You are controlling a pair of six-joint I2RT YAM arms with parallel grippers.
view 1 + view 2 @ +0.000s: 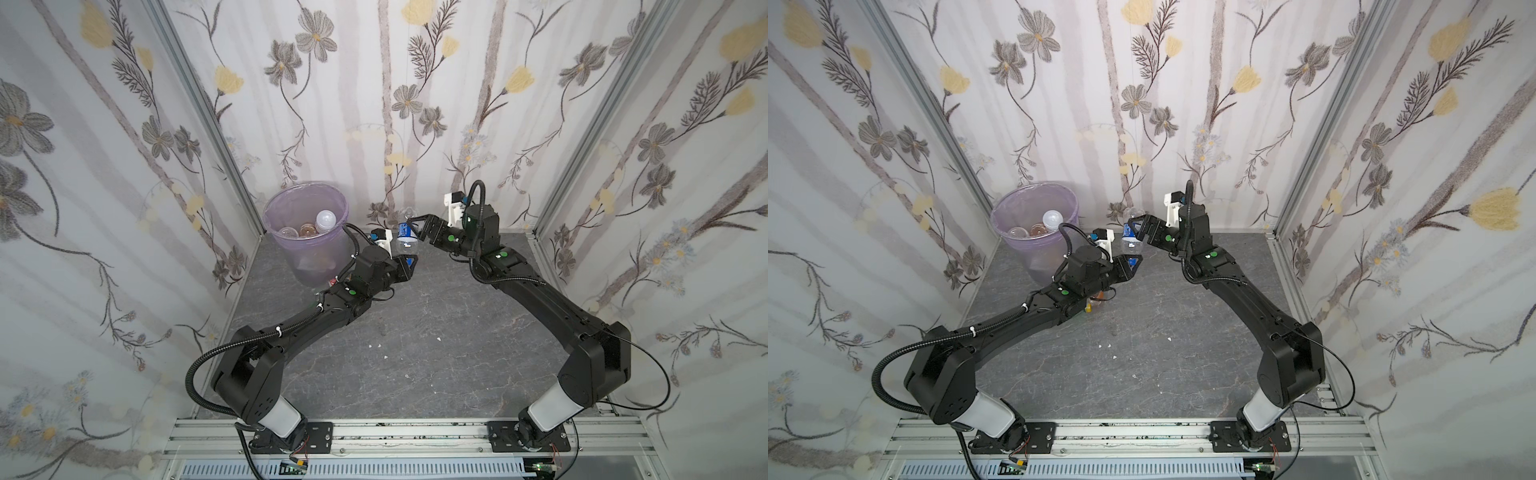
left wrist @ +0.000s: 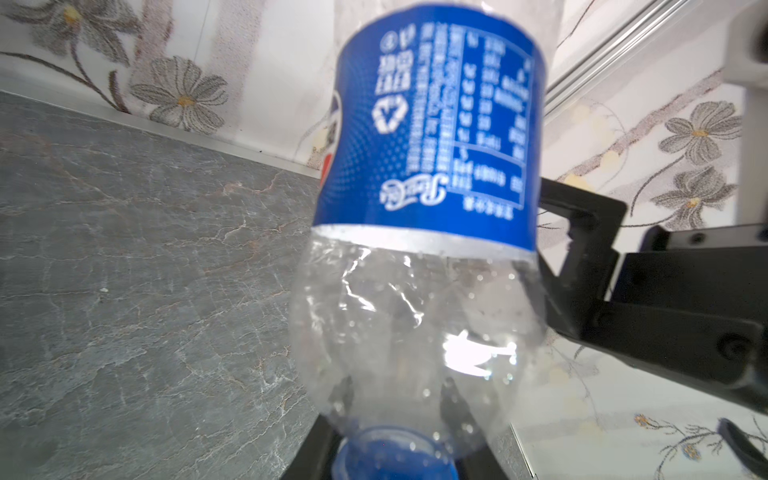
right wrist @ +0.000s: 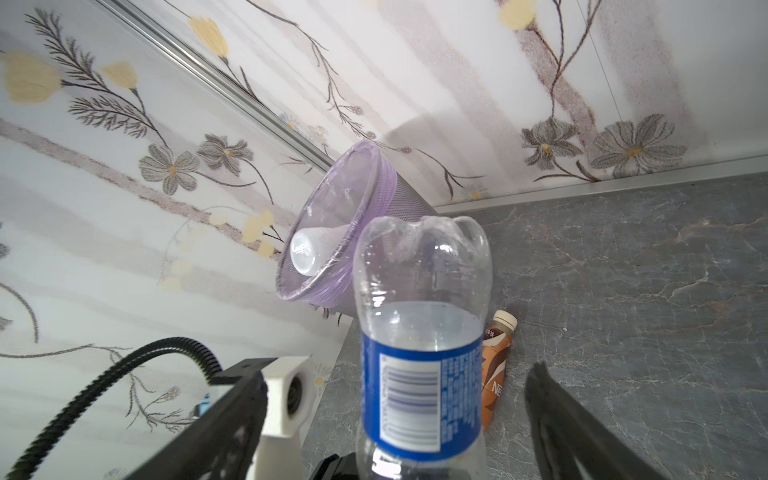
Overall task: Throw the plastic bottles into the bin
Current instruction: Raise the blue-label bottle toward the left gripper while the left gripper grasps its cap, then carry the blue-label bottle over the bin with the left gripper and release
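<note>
Currently, the grey table (image 1: pixel 415 332) carries one brown coffee-labelled bottle (image 3: pixel 496 357), partly under the left arm (image 1: pixel 332 307). Further back, the left gripper (image 1: pixel 409 264) is clamped on the blue cap (image 2: pixel 390 455) of the blue-labelled bottle (image 1: pixel 405 239), which points base-up above it, clear of the table. The right gripper (image 1: pixel 414 228) brackets the label band with jaws spread. In the right wrist view, one finger (image 3: pixel 582 424) stands apart from the bottle. Farthest back, in the far-left corner, the bin (image 1: pixel 299 257) stands upright near the held bottle. It contains a frosted bottle (image 1: pixel 325 220) and other bottles (image 1: pixel 287 232).
</note>
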